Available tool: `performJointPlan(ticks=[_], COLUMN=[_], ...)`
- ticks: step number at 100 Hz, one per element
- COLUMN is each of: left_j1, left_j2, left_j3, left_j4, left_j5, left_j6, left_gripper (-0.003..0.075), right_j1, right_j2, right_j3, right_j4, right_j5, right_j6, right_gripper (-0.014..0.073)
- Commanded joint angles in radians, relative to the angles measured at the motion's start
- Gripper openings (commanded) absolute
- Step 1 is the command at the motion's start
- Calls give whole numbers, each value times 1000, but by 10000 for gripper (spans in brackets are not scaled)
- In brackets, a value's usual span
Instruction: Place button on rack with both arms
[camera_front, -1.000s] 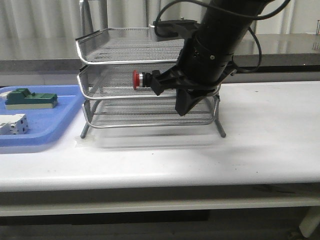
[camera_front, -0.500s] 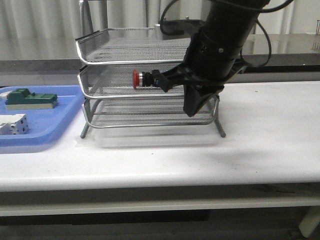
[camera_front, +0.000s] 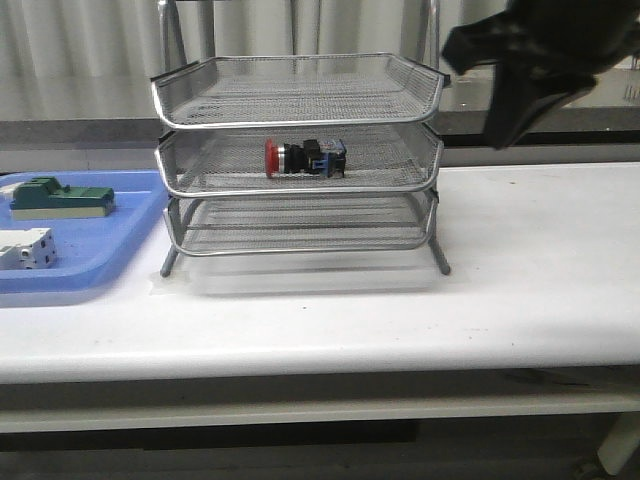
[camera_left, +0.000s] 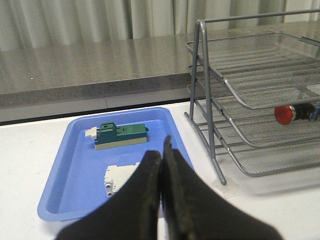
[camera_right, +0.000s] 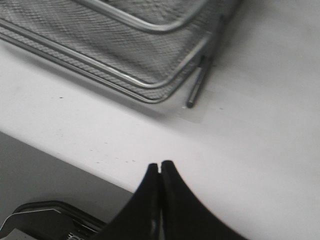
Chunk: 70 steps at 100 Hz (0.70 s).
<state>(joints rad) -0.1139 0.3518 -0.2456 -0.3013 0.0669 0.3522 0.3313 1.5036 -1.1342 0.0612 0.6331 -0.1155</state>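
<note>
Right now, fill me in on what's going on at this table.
The button lies on its side in the middle tier of the rack, and nothing is holding it. The right pincer is shut and empty, up and to the right of the rack. The left pincer is shut too, held up in front of the blue tray, which holds a green block and a white breaker.
</note>
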Motion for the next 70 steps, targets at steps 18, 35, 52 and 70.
performJointPlan(ticks=[18,35,52,70], left_j1=[5,5,5,5], left_j2=[4,4,4,4], left_j3=[-27,-27,-27,-27], left_j4=[-10,-10,-10,-10], left_j5=[-82,-82,-82,-82], left_j6=[-9,-9,-9,-9], left_gripper=[4,4,4,4], right_j1=[-124,-158,-162,-162], right_j2=[-281,-434,-586,-729], right_j3=[160,278,391,501], right_j4=[-7,-7,-7,-7], right_j5=[-96,-139,-192,-266], right_j6=[8,25,43,45], right_gripper=[-67,-67,-67,-64])
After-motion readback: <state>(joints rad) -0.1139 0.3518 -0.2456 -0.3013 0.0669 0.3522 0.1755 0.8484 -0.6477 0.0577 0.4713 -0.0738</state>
